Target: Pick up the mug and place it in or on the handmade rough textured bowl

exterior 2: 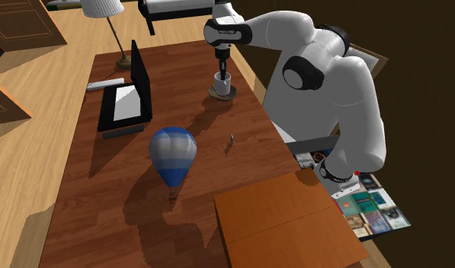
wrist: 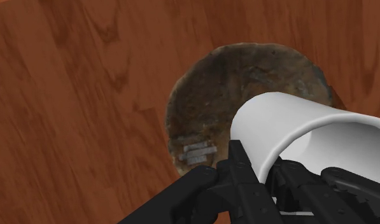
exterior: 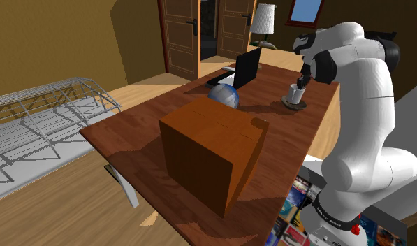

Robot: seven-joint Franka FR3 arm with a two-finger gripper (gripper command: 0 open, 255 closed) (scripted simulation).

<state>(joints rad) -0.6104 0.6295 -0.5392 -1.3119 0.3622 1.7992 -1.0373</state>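
Observation:
A white mug (wrist: 290,137) is held by its rim in my black gripper (wrist: 249,175), one finger (wrist: 211,184) outside the wall and one inside. Directly under it lies a flat, rough, brown-grey bowl (wrist: 214,95) on the wooden table. In the shoulder view the mug (exterior: 295,93) stands over the bowl (exterior: 293,105) near the table's far right edge, with the gripper (exterior: 301,83) above it. The second exterior view shows the mug (exterior 2: 222,81) low in the bowl (exterior 2: 222,94) under the gripper (exterior 2: 220,70). I cannot tell whether the mug touches the bowl.
An open black laptop (exterior 2: 130,95) stands to the left of the bowl in the second exterior view. A blue-and-white balloon ornament (exterior 2: 172,154) sits mid-table, and a large brown box (exterior 2: 286,221) stands near the stand. A lamp (exterior 2: 104,15) is at the far end.

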